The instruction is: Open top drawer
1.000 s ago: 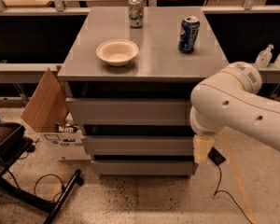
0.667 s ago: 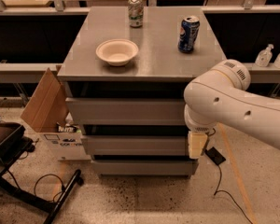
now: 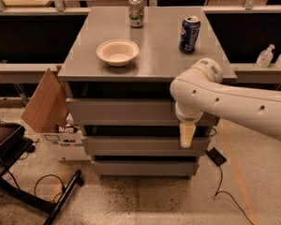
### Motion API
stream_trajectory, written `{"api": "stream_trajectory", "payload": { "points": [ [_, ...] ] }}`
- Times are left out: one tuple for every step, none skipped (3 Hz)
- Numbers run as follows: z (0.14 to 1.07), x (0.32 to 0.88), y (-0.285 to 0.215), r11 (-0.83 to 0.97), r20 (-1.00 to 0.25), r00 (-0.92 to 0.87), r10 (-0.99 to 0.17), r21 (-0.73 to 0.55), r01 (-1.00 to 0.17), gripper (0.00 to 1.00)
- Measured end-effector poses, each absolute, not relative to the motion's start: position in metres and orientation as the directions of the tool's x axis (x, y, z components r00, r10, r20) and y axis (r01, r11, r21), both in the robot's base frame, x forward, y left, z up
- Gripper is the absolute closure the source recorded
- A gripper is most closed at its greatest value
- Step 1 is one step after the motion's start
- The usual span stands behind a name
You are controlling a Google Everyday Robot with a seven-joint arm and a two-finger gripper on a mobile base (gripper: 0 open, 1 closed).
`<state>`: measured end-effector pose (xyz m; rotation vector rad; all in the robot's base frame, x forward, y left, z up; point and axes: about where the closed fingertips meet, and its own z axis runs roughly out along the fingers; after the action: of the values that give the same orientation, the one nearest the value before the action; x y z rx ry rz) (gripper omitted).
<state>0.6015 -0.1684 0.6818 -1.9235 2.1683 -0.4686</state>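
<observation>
The top drawer (image 3: 117,111) is the widest grey front of the cabinet, just under the grey top, with a dark gap above it. Two narrower grey fronts, the middle (image 3: 131,145) and the bottom (image 3: 140,168), sit below it. My white arm reaches in from the right. My gripper (image 3: 186,136) hangs down from the wrist, cream-coloured, in front of the right end of the top drawer's lower edge and the gap above the middle drawer. It holds nothing that I can see.
On the cabinet top stand a white bowl (image 3: 117,52), a green-and-white can (image 3: 136,11) and a blue can (image 3: 189,34). An open cardboard box (image 3: 44,102) and a black chair base (image 3: 9,149) are at the left. A black block with a cable (image 3: 216,156) lies on the floor at the right.
My arm and gripper have swung left, from beside the cabinet's right edge to in front of the drawer fronts. The drawers have not moved.
</observation>
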Motion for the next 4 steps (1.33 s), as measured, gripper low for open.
{"api": "stream_trajectory", "payload": {
  "points": [
    [0.667, 0.625, -0.169, 0.129, 0.044, -0.155, -0.987, -0.359, -0.925, 0.0],
    [0.65, 0.64, -0.17, 0.158, 0.021, -0.175, -0.984, -0.336, -0.928, 0.18],
    [0.644, 0.644, -0.17, 0.179, -0.003, -0.189, -0.982, -0.328, -0.928, 0.41],
    [0.647, 0.644, -0.17, 0.179, -0.003, -0.189, -0.982, -0.328, -0.927, 0.65]
  ]
}}
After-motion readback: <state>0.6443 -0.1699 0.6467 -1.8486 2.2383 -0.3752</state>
